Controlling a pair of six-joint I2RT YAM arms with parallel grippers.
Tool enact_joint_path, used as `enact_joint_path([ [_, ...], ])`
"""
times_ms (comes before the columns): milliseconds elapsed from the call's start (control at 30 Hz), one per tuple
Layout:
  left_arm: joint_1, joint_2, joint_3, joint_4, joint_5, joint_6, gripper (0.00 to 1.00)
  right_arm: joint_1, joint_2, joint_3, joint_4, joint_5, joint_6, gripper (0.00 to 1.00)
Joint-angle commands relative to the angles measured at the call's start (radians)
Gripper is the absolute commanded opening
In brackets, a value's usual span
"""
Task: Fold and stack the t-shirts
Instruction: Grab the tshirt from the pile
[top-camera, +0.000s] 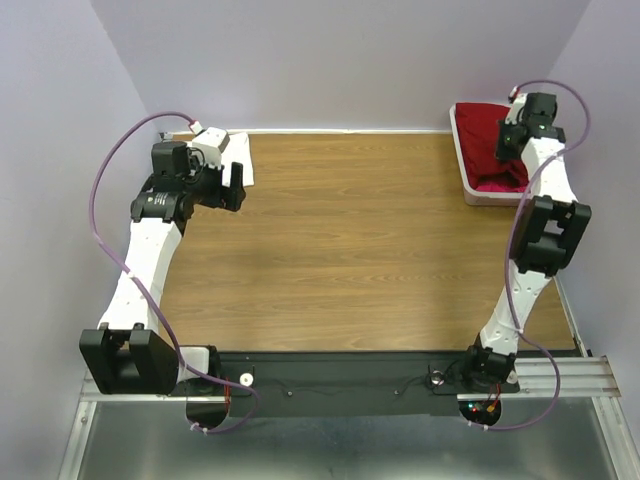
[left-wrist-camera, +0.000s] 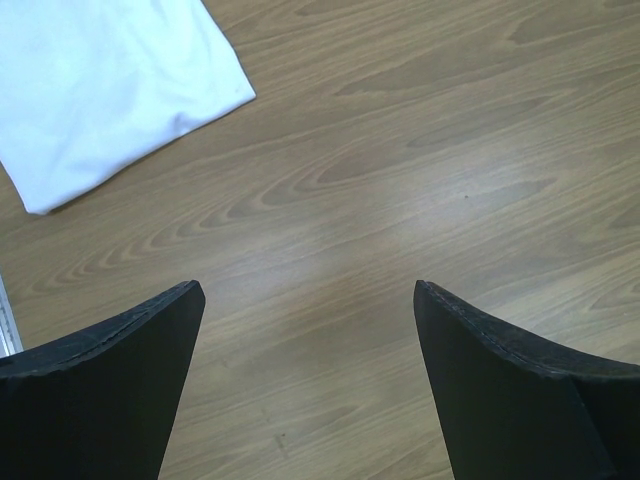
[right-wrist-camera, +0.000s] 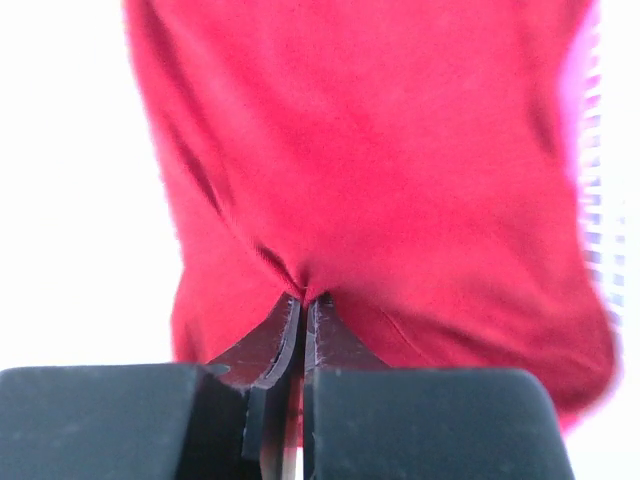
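Note:
The dark red t-shirt (top-camera: 487, 138) lies bunched in the white basket (top-camera: 462, 160) at the table's far right corner. My right gripper (top-camera: 507, 140) is over the basket, shut on a pinch of the dark red t-shirt (right-wrist-camera: 380, 150), which fills the right wrist view. The white t-shirt (top-camera: 240, 155) lies folded at the table's far left, and its corner shows in the left wrist view (left-wrist-camera: 110, 90). My left gripper (top-camera: 234, 188) is open and empty above bare wood just right of the white shirt; its fingers (left-wrist-camera: 120, 370) stand wide apart. Pink cloth shows under the dark red t-shirt; orange shirts are out of view.
The wooden table (top-camera: 350, 240) lies between the two arms. A pink edge (right-wrist-camera: 575, 90) and the basket's lattice wall (right-wrist-camera: 600, 230) show at the right of the right wrist view. Grey walls surround the table.

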Motion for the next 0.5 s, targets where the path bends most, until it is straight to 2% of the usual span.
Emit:
enact_joint_path([
  [0, -0.007, -0.029, 0.065, 0.017, 0.059, -0.012, 0.99, -0.023, -0.229, 0.04, 0.028, -0.082, -0.009, 0.01],
  [200, -0.007, -0.03, 0.086, 0.017, 0.085, -0.028, 0.99, -0.021, -0.386, 0.036, 0.028, -0.241, -0.006, 0.01],
  [367, -0.005, -0.033, 0.118, 0.015, 0.09, -0.035, 0.98, -0.021, -0.473, 0.047, 0.031, -0.563, 0.048, 0.01],
  [467, -0.003, -0.036, 0.146, 0.015, 0.105, -0.051, 0.99, 0.0, -0.493, 0.079, 0.063, -0.737, 0.135, 0.01],
])
